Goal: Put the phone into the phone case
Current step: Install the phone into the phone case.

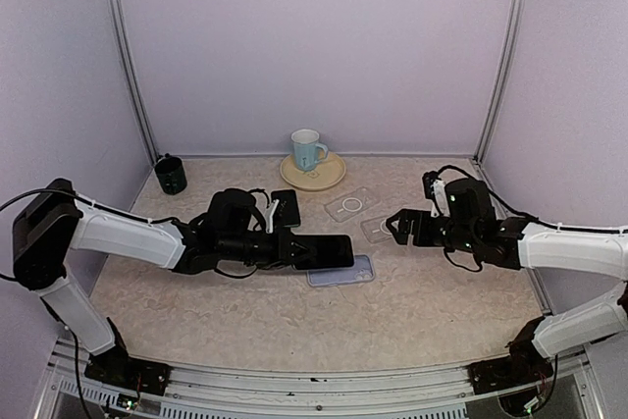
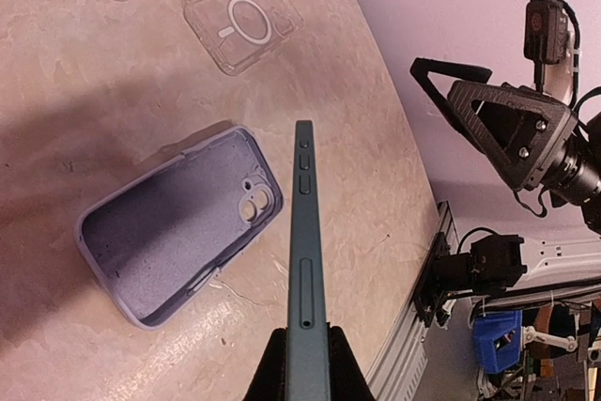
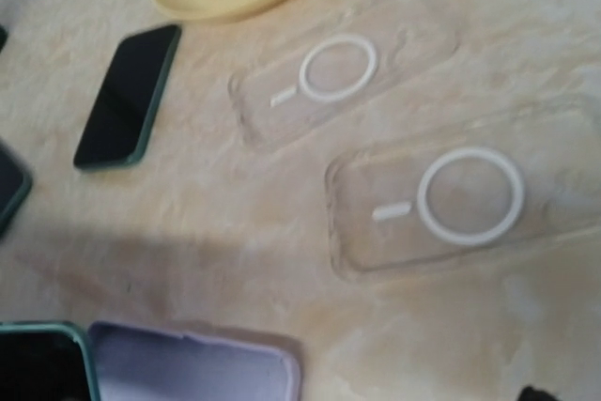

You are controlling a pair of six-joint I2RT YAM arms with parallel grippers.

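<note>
- Left gripper (image 1: pixel 287 247): jaws clamped on 1 end of the phone (image 1: pixel 326 251), 1 finger (image 2: pixel 268 377) pressed to each flat face
- Phone: dark screen, teal edge, side buttons showing in the left wrist view (image 2: pixel 305 232); held off the table (image 1: pixel 245 321) and not in the case, overlapping the case's left end in the top view
- Lilac phone case (image 1: pixel 345 272): lies flat on the table, open side up, camera cutout visible (image 2: pixel 178 227), empty
- Right gripper (image 1: pixel 395 226): jaws spread wide, holding nothing, poised over the nearer clear case
- 2 clear cases with white rings (image 3: pixel 329 82) (image 3: pixel 451 199): flat on the table, side by side, apart from each other
- Second dark phone (image 3: pixel 129 96): flat on the table, left of the clear cases
- Yellow plate (image 1: pixel 335 176): at the back, carrying a pale blue mug (image 1: pixel 307 149)
- Black cup (image 1: pixel 171 175): back left corner
</note>
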